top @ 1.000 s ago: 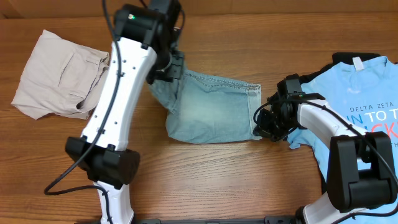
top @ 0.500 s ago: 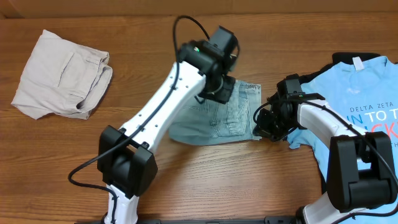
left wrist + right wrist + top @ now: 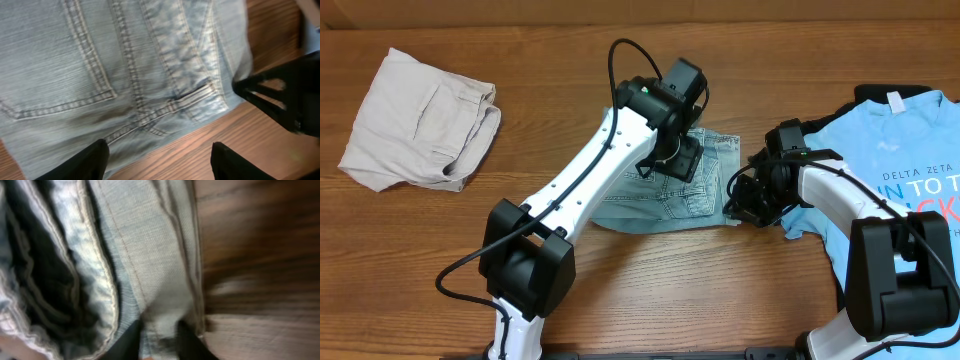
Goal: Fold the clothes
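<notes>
From above, the denim shorts (image 3: 670,205) lie folded mid-tabletop (image 3: 650,290), with beige shorts (image 3: 415,120) off at the far left and a sky-blue T-shirt (image 3: 895,165) at the right. The left pincer (image 3: 678,163) hangs over the denim, and the right pincer (image 3: 740,200) sits at its right edge. The left wrist camera shows its fingers (image 3: 90,162) spread wide above a stitched pocket, gripping nothing. The right wrist camera shows its fingers (image 3: 186,340) slightly apart at a strip of denim hem.
</notes>
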Tool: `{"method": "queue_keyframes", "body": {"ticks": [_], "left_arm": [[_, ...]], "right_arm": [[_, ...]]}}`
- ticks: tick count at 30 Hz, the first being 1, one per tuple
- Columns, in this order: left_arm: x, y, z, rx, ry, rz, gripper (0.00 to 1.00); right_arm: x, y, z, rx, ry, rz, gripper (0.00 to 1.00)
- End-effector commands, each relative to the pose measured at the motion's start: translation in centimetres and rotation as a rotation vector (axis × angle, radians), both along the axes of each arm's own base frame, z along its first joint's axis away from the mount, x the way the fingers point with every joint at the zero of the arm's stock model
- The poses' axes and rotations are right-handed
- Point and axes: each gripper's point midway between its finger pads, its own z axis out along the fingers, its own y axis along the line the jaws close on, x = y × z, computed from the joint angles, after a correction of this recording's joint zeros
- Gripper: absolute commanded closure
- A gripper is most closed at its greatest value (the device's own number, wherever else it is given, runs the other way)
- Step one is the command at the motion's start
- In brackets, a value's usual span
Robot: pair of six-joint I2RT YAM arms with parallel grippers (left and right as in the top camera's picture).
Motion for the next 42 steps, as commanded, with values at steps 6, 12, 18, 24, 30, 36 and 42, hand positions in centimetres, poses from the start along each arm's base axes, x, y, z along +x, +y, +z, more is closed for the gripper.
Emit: {"method": "queue_keyframes", "body": {"ticks": [6, 12, 18, 24, 30, 36, 42], "left_arm": [[3.2, 6.2, -0.4, 0.152, -0.064, 0.116, 0.46], [5.1, 9.5, -0.4, 0.089, -0.027, 0.186, 0.58], [5.2, 10.4, -0.4, 0.070, -0.003, 0.199, 0.59], [4.7, 10.0, -1.0, 0.078, 0.006, 0.167, 0.57], [3.3, 10.4, -3.2, 0.107, 0.059, 0.151, 0.58], [1.8, 10.1, -5.6, 0.083, 0.117, 0.143, 0.60], [1.6, 9.7, -6.0, 0.059, 0.128, 0.140, 0.59]], "right_arm": [[1.1, 3.2, 5.3, 0.196, -0.147, 0.135, 0.37], [2.7, 3.4, 4.4, 0.203, -0.134, 0.041, 0.56], [4.1, 4.1, 2.7, 0.242, -0.111, -0.015, 0.65], [5.5, 4.5, 1.1, 0.262, -0.096, -0.074, 0.61], [6.8, 5.8, 2.7, 0.365, -0.172, -0.041, 0.59], [7.2, 5.0, 1.9, 0.304, -0.180, -0.063, 0.42], [7.9, 4.5, 1.5, 0.266, -0.184, -0.112, 0.40]]}}
